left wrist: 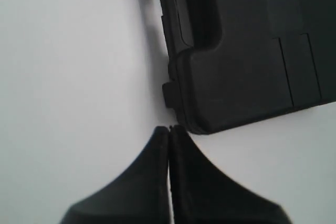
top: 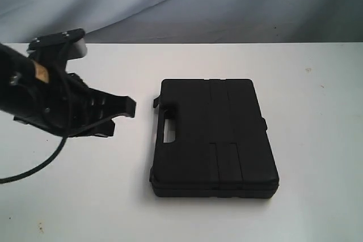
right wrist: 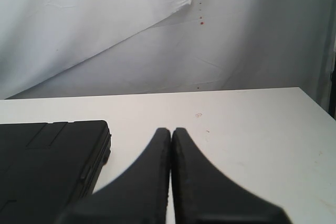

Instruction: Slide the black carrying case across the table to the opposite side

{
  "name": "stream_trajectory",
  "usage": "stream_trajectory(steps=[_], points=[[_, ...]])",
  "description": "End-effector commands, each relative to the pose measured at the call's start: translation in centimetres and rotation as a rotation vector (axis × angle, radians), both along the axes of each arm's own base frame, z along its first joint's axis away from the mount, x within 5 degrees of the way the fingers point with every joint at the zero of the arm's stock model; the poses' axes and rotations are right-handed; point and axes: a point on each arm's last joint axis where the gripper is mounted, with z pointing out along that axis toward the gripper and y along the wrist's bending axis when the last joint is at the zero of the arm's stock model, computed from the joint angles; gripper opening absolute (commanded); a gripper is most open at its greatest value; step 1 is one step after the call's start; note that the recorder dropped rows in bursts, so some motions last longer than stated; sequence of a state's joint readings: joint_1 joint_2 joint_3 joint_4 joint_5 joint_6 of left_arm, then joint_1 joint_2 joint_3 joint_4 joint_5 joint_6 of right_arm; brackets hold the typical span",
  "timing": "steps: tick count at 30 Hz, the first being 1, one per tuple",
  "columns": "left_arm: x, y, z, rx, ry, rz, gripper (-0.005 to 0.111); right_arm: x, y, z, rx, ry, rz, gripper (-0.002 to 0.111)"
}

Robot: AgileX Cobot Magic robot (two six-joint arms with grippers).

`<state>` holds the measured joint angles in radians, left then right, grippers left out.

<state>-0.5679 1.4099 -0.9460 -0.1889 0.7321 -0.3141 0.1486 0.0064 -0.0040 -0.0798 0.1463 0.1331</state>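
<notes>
The flat matte black case (top: pixel 212 137) lies on the white table (top: pixel 317 111) right of centre, its cut-out handle (top: pixel 169 129) facing left. My left gripper (top: pixel 122 116) hovers a short way left of the handle side, shut and holding nothing. In the left wrist view the shut fingertips (left wrist: pixel 169 129) sit just off a corner of the case (left wrist: pixel 247 51), near a small side latch (left wrist: pixel 169 91). My right gripper (right wrist: pixel 171 130) is shut and empty, with the case (right wrist: pixel 47 161) beside it; this gripper does not show in the exterior view.
A grey-white cloth backdrop (top: pixel 181 4) hangs behind the table's far edge. The left arm's cable (top: pixel 39 165) loops over the table at the left. Bare white tabletop (right wrist: pixel 252 129) stretches right of the case.
</notes>
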Motion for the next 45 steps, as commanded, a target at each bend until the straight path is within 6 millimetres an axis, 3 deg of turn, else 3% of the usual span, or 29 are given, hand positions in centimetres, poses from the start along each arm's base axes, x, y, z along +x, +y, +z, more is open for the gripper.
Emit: stream_trajectory(steps=[1, 9, 18, 34, 45], points=[[2.3, -2.2, -0.7, 0.048, 0.003, 0.003, 0.000, 0.0, -0.1, -0.1, -0.010, -0.007, -0.008, 0.000], [6.1, -4.6, -1.8, 0.127, 0.028, -0.011, 0.000, 0.0, -0.1, -0.1, -0.010, -0.007, -0.008, 0.000], [8.7, -6.5, -3.7, 0.182, 0.110, -0.020, 0.000, 0.0, -0.1, -0.1, -0.010, -0.007, -0.008, 0.000], [11.4, -8.7, -6.4, 0.157, 0.155, 0.001, 0.000, 0.0, -0.1, -0.1, -0.010, -0.007, -0.008, 0.000], [12.0, -9.0, -6.7, 0.141, 0.102, 0.002, 0.006, 0.0, -0.1, -0.1, -0.010, -0.007, -0.008, 0.000]])
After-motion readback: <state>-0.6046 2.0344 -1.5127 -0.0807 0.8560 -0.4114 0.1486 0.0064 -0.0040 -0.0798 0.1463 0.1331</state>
